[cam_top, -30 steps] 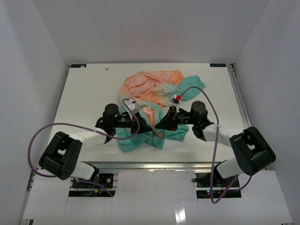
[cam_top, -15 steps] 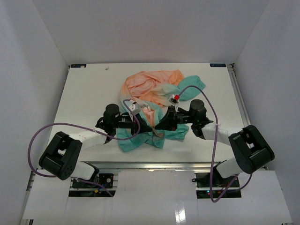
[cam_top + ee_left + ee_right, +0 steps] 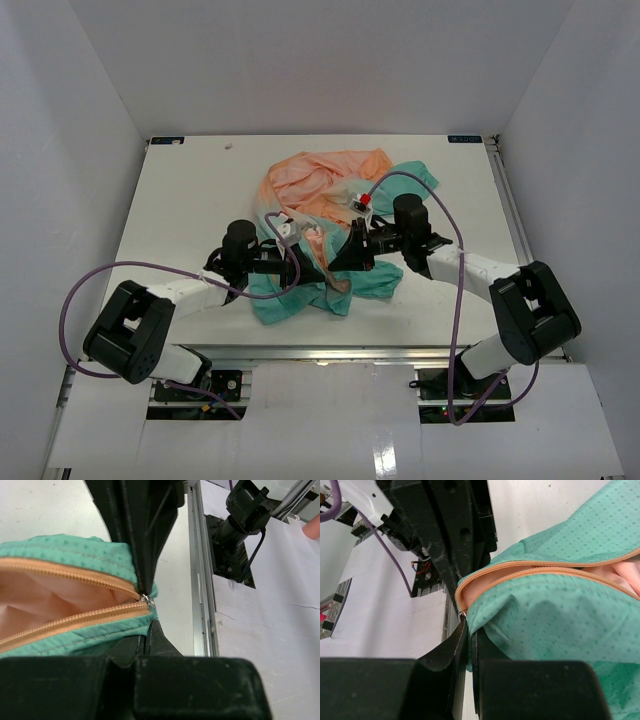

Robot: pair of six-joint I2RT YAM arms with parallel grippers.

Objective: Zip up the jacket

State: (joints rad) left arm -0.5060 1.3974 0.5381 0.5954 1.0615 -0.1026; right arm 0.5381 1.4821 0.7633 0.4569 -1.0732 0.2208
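Note:
The jacket [image 3: 320, 215] lies crumpled mid-table, peach at the far side and teal toward me. Its orange zipper [image 3: 70, 617] stands open in a V, closing at a small metal slider [image 3: 146, 599] at the teal hem. My left gripper [image 3: 297, 263] is shut on the teal hem just below the slider, seen in the left wrist view [image 3: 147, 632]. My right gripper [image 3: 346, 257] faces it and is shut on teal fabric at the slider [image 3: 463, 613], seen in the right wrist view [image 3: 469, 636]. Each gripper shows dark at the top of the other's view: the right gripper [image 3: 140, 535], the left gripper [image 3: 445, 530].
The table's metal front rail [image 3: 200, 585] runs on the near side of the zipper end, with an arm mount [image 3: 235, 535] beyond it. Purple cables [image 3: 455, 300] loop beside both arms. White walls enclose the table on three sides.

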